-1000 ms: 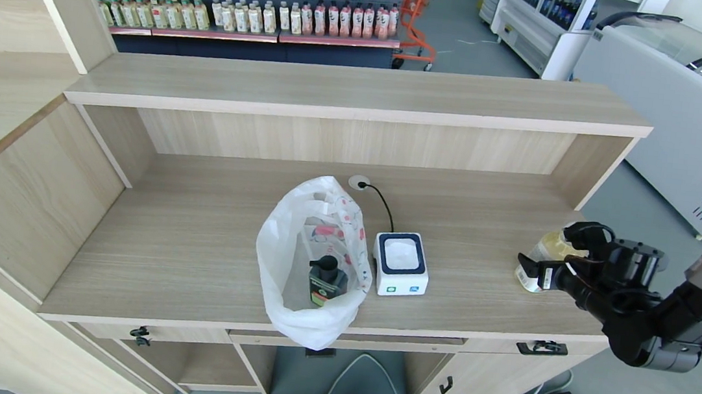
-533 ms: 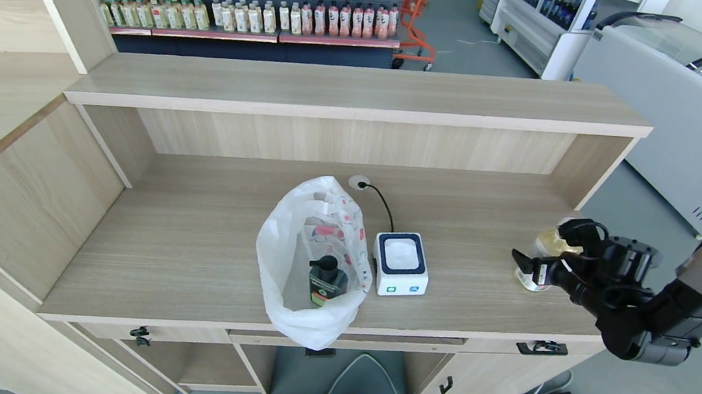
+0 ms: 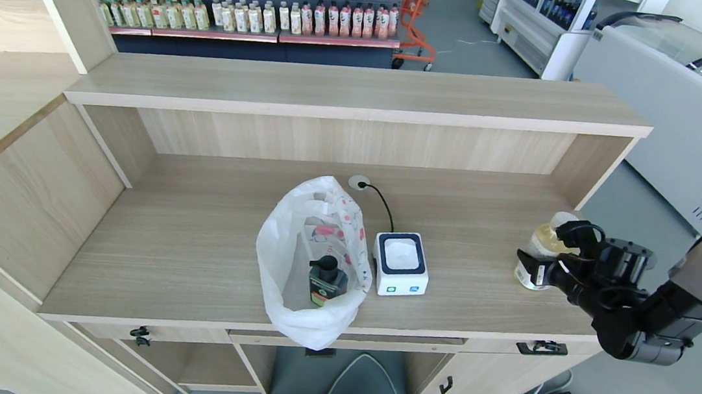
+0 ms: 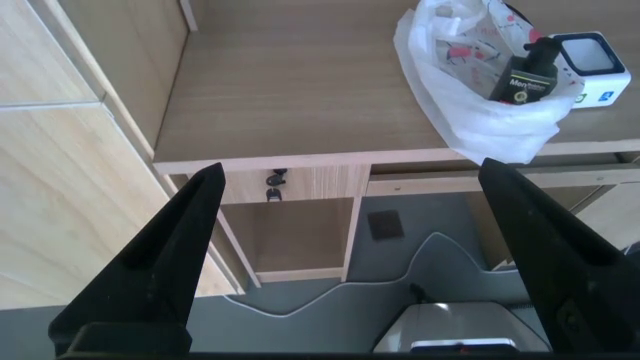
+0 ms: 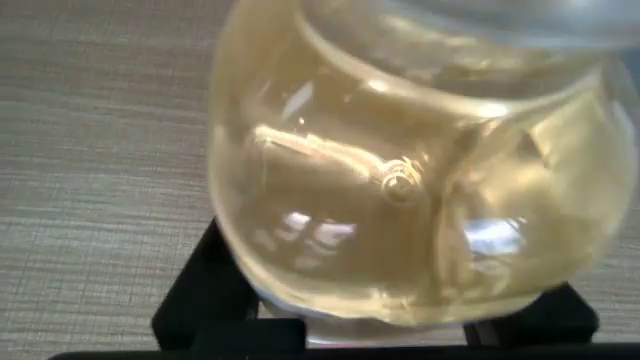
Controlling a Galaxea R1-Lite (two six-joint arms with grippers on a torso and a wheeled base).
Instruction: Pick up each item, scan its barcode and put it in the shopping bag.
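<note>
A clear bottle of yellowish liquid with a white cap stands upright at the right end of the wooden counter. My right gripper is around its lower part, a finger on either side, shut on it; in the right wrist view the bottle sits close up between the dark fingers. A white shopping bag stands open mid-counter with a dark pump bottle inside. The white barcode scanner lies just right of the bag. My left gripper hangs open high in front of the counter's left front edge.
A black cable runs from the scanner to a hole in the counter. A raised shelf closes off the back, with side walls at both ends. Drawers with black handles sit under the front edge. Bare counter lies left of the bag.
My right gripper pushed a little further left around the bottle, then settled. The bottle's white cap now shows above the gripper. Bag and scanner have not moved.
</note>
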